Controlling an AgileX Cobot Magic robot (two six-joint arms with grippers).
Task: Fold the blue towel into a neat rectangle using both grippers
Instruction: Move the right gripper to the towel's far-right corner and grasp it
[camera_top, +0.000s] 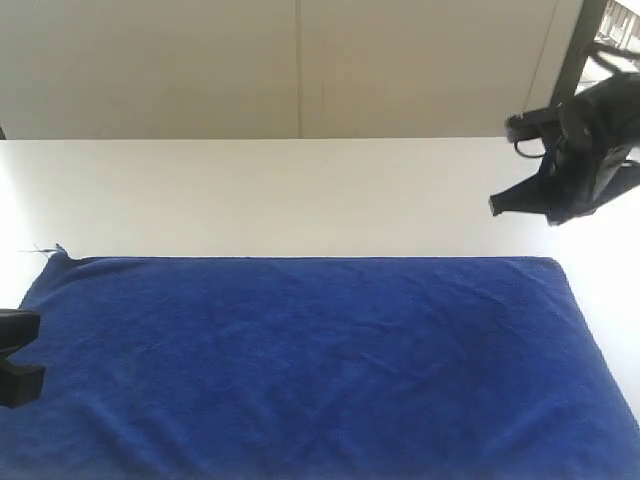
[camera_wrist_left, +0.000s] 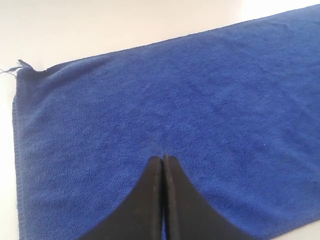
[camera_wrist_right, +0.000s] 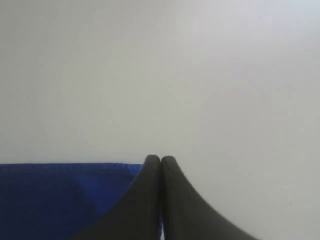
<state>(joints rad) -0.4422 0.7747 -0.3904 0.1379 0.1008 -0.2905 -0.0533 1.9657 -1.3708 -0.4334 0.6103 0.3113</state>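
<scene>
"So, where did the blue towel (camera_top: 310, 370) lie?"

"Spread flat on the white table (camera_top: 300, 190), covering its near part, with the far edge running straight from left to right. A loose thread (camera_top: 45, 250) stuck out at the far-left corner."

"And the left gripper (camera_wrist_left: 163, 159)?"

"Clenched on nothing, over the towel's left part. It didn't touch the cloth."

"The right gripper (camera_wrist_right: 160, 160)?"

"Clenched too, and empty. It hung above bare table just beyond the towel's far-right corner, clear of the cloth."
</scene>
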